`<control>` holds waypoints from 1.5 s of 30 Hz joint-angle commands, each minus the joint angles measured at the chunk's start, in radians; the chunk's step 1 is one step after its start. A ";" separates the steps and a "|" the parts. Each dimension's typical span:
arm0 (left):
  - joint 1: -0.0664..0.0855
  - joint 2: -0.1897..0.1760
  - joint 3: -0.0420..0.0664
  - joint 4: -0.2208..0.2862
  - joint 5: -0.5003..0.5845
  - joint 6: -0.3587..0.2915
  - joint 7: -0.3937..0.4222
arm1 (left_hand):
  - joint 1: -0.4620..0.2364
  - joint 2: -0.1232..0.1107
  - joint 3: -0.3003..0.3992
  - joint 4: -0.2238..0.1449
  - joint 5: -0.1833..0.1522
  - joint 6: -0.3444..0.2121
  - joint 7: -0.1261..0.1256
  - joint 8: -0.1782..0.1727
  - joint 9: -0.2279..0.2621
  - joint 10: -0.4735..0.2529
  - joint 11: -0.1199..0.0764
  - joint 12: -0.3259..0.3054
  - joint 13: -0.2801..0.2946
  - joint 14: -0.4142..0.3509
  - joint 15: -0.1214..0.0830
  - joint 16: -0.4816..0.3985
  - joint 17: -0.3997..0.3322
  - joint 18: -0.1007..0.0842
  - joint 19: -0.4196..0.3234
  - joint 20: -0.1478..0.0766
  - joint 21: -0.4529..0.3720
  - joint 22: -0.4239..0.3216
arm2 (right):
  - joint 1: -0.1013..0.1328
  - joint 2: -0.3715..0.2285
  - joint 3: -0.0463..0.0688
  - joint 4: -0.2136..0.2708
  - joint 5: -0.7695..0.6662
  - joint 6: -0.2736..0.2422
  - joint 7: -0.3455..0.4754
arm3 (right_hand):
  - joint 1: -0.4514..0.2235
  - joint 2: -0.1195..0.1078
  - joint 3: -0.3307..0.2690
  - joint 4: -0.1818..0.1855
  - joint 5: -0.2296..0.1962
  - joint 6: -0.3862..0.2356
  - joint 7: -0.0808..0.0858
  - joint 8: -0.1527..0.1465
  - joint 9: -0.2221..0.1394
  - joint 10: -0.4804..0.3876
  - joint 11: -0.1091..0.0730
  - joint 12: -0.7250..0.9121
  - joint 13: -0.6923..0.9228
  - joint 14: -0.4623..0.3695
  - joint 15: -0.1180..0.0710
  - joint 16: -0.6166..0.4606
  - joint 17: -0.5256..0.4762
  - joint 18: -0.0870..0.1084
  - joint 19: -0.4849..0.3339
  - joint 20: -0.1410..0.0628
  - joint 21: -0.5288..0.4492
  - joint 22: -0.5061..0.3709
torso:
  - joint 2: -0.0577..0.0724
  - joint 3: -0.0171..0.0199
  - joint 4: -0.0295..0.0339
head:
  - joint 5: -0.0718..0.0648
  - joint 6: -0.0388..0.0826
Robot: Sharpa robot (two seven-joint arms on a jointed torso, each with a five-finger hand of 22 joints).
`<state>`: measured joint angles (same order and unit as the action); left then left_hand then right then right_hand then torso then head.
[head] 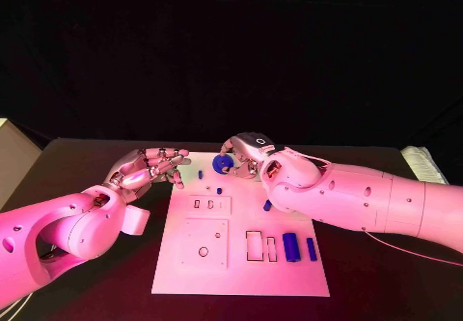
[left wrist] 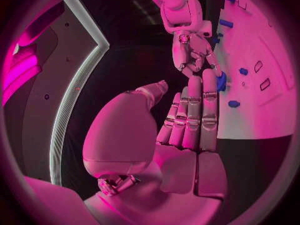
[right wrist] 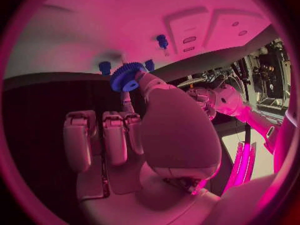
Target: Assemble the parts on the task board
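A: Saw what at the far end of the flat white plastic task board (head: 241, 267)?

B: Saw the silver right hand (head: 246, 155) pinching a small blue toothed plastic gear (head: 223, 163), held just above the board's far edge. Looked the same from the right wrist: gear (right wrist: 127, 76) caught at the fingertips, with short blue pegs (right wrist: 162, 40) standing in the board nearby.

A: And the silver left hand (head: 148, 170)?

B: Held nothing. Fingers apart and a bit bent, hovering beside the board's far left corner, well above the black worktop (head: 87, 160).

A: Could go wrong how?

B: Could slip out, probably, since only the fingertips had the gear. Might roll off the far edge onto the dark worktop. Could also land crooked on its peg and jam, or bump a peg next to it.

A: Much room to move?

B: Tight up there. Both hands sat near each other at the far edge, so might knock together. More open room lower down, past the blue cylinder pieces (head: 290, 247) lying beside the cut-out slots (head: 255, 245).
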<state>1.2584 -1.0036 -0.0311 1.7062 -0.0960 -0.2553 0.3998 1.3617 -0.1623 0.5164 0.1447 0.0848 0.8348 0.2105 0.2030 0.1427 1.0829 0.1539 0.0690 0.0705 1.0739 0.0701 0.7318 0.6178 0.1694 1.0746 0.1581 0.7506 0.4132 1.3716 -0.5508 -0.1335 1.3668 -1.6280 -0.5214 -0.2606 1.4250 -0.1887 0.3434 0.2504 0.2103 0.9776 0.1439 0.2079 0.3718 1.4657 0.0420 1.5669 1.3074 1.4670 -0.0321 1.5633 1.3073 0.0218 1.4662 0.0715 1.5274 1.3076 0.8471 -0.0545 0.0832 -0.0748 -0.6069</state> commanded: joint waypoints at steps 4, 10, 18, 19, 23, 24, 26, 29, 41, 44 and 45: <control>0.001 0.004 0.001 0.001 -0.008 0.020 0.004 | 0.005 0.006 0.006 0.000 0.003 -0.008 0.012 0.001 0.001 -0.007 -0.002 -0.002 0.000 -0.009 0.000 0.003 0.001 0.013 -0.008 -0.002 0.005 0.002 | -0.005 0.014 -0.002 -0.022 -0.038 0.022 -0.013 | -0.007 -0.005 0.006 0.000 0.003 0.043 -0.027 0.024 0.012 0.105 -0.005 0.004 0.263 0.102 -0.007 0.004 0.255 -0.008 0.082 -0.006 0.004 0.214 | 0.000 0.0004 -0.0002 | 0.008 -0.005; 0.001 0.004 0.001 0.002 -0.009 0.020 0.004 | 0.005 0.006 0.006 0.000 0.003 -0.008 0.012 0.001 0.001 -0.007 -0.002 -0.002 0.000 -0.009 0.000 0.003 0.001 0.013 -0.008 -0.002 0.005 0.002 | -0.008 0.021 -0.005 -0.035 -0.029 0.033 -0.012 | -0.009 -0.005 0.006 0.000 0.003 0.042 -0.027 0.024 0.012 0.105 -0.005 0.004 0.263 0.102 -0.006 0.004 0.255 -0.008 0.082 -0.006 0.004 0.214 | 0.001 -0.0003 -0.0005 | 0.008 -0.007; 0.001 0.004 0.001 0.003 -0.010 0.020 0.004 | 0.005 0.006 0.006 0.000 0.003 -0.008 0.012 0.001 0.001 -0.007 -0.002 -0.002 0.000 -0.009 0.000 0.003 0.001 0.013 -0.008 -0.002 0.005 0.002 | -0.016 0.028 -0.007 -0.045 -0.019 0.053 -0.014 | -0.012 -0.007 0.008 0.000 0.001 0.042 -0.027 0.023 0.012 0.105 -0.004 0.004 0.263 0.102 -0.006 0.004 0.254 -0.008 0.082 -0.006 0.004 0.213 | 0.000 0.0002 -0.0001 | 0.008 -0.010; 0.001 0.004 0.001 0.003 -0.010 0.019 0.004 | 0.005 0.006 0.006 0.000 0.003 -0.008 0.012 0.001 0.001 -0.007 -0.002 -0.002 0.000 -0.009 0.000 0.003 0.001 0.013 -0.008 -0.002 0.005 0.002 | -0.016 0.027 -0.008 -0.045 -0.018 0.055 -0.014 | -0.013 -0.007 0.008 0.001 0.000 0.042 -0.026 0.023 0.012 0.105 -0.004 0.004 0.263 0.102 -0.006 0.004 0.254 -0.008 0.082 -0.006 0.004 0.213 | 0.000 0.0001 -0.0006 | 0.008 -0.011; 0.001 0.002 0.001 0.003 -0.010 0.019 0.004 | 0.005 0.006 0.006 0.000 0.003 -0.008 0.012 0.001 0.001 -0.007 -0.002 -0.002 0.000 -0.009 0.000 0.003 0.001 0.013 -0.008 -0.002 0.005 0.002 | -0.018 0.026 -0.009 -0.047 -0.018 0.062 -0.017 | -0.013 -0.007 0.008 0.001 0.000 0.042 -0.026 0.023 0.012 0.105 -0.004 0.004 0.263 0.102 -0.006 0.004 0.254 -0.008 0.082 -0.006 0.004 0.213 | 0.000 0.0000 -0.0016 | 0.010 -0.011; 0.001 0.002 0.001 0.003 -0.010 0.019 0.004 | 0.005 0.006 0.006 0.000 0.003 -0.008 0.012 0.001 0.001 -0.007 -0.002 -0.002 0.000 -0.009 0.000 0.003 0.001 0.013 -0.008 -0.002 0.005 0.002 | -0.018 0.026 -0.009 -0.047 -0.018 0.064 -0.018 | -0.013 -0.007 0.008 0.001 0.000 0.042 -0.026 0.023 0.012 0.105 -0.004 0.004 0.263 0.102 -0.006 0.004 0.254 -0.008 0.082 -0.006 0.004 0.213 | 0.000 0.0001 -0.0013 | 0.010 -0.011; 0.001 0.002 0.001 0.004 -0.010 0.019 0.004 | 0.005 0.006 0.006 0.000 0.003 -0.008 0.012 0.001 0.001 -0.007 -0.002 -0.002 0.000 -0.009 0.000 0.003 0.001 0.013 -0.008 -0.002 0.005 0.002 | -0.019 0.026 -0.009 -0.049 -0.018 0.067 -0.020 | -0.016 -0.008 0.009 0.001 -0.001 0.042 -0.026 0.023 0.012 0.105 -0.004 0.004 0.263 0.102 -0.006 0.003 0.254 -0.008 0.082 -0.006 0.003 0.212 | 0.000 -0.0001 -0.0011 | 0.009 -0.011; 0.001 0.002 0.001 0.004 -0.010 0.019 0.005 | 0.005 0.006 0.006 0.000 0.003 -0.008 0.012 0.001 0.001 -0.007 -0.002 -0.002 0.000 -0.009 0.000 0.003 0.001 0.013 -0.008 -0.002 0.005 0.002 | -0.019 0.027 -0.009 -0.050 -0.018 0.068 -0.023 | -0.017 -0.009 0.009 0.001 -0.002 0.041 -0.026 0.023 0.011 0.105 -0.004 0.004 0.263 0.102 -0.005 0.003 0.253 -0.008 0.081 -0.006 0.003 0.212 | 0.000 0.0000 -0.0012 | 0.009 -0.010; 0.001 0.000 0.001 0.005 -0.010 0.018 0.003 | 0.004 0.006 0.008 -0.001 0.002 -0.011 0.014 0.000 0.000 -0.008 -0.001 -0.003 -0.001 -0.010 0.001 0.004 0.001 0.013 -0.011 -0.001 0.010 0.005 | -0.019 0.040 -0.010 -0.072 0.009 0.052 -0.012 | -0.090 -0.040 -0.018 0.027 -0.088 -0.053 0.007 -0.039 -0.013 0.094 0.025 -0.008 0.251 0.100 0.022 0.001 0.247 -0.004 0.075 0.017 -0.009 0.199 | 0.001 -0.0003 -0.0003 | 0.008 -0.009; 0.001 0.000 0.001 0.005 -0.010 0.018 0.003 | 0.004 0.006 0.008 -0.001 0.002 -0.011 0.014 0.000 0.000 -0.008 -0.001 -0.003 -0.001 -0.010 0.001 0.004 0.001 0.013 -0.011 -0.001 0.010 0.005 | -0.019 0.042 -0.010 -0.075 0.030 0.056 0.003 | -0.134 -0.014 -0.159 0.041 -0.101 -0.094 0.017 -0.081 -0.030 0.082 0.035 -0.020 0.240 0.101 0.034 0.002 0.250 -0.003 0.074 0.031 -0.012 0.197 | 0.001 0.0000 0.0002 | 0.009 -0.009; 0.001 0.000 0.001 0.005 -0.010 0.018 0.003 | 0.004 0.006 0.008 -0.001 0.002 -0.011 0.014 0.000 0.000 -0.008 -0.001 -0.003 -0.001 -0.010 0.001 0.004 0.001 0.013 -0.011 -0.001 0.010 0.005 | -0.019 0.042 -0.010 -0.075 0.034 0.061 0.008 | -0.149 -0.008 -0.181 0.043 -0.102 -0.094 0.017 -0.084 -0.031 0.082 0.036 -0.021 0.239 0.101 0.034 0.002 0.250 -0.003 0.073 0.032 -0.012 0.197 | 0.000 -0.0001 -0.0001 | 0.009 -0.009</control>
<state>1.2586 -1.0039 -0.0310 1.7086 -0.0999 -0.2552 0.3978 1.3617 -0.1623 0.5190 0.1420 0.0848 0.8312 0.2141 0.2030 0.1423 1.0829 0.1538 0.0690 0.0705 1.0704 0.0735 0.7317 0.6175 0.1693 1.0682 0.1573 0.7573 0.4170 1.3523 -0.5105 -0.1438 1.2926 -1.6218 -0.4752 -0.2710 1.2851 -0.1961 0.1795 0.2918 0.1119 0.8884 0.1610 0.1273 0.3421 1.4666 0.0718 1.5487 1.3073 1.4683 -0.0052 1.5632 1.3077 0.0220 1.4663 0.0972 1.5189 1.3079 0.8473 -0.0546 0.0828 -0.0669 -0.6151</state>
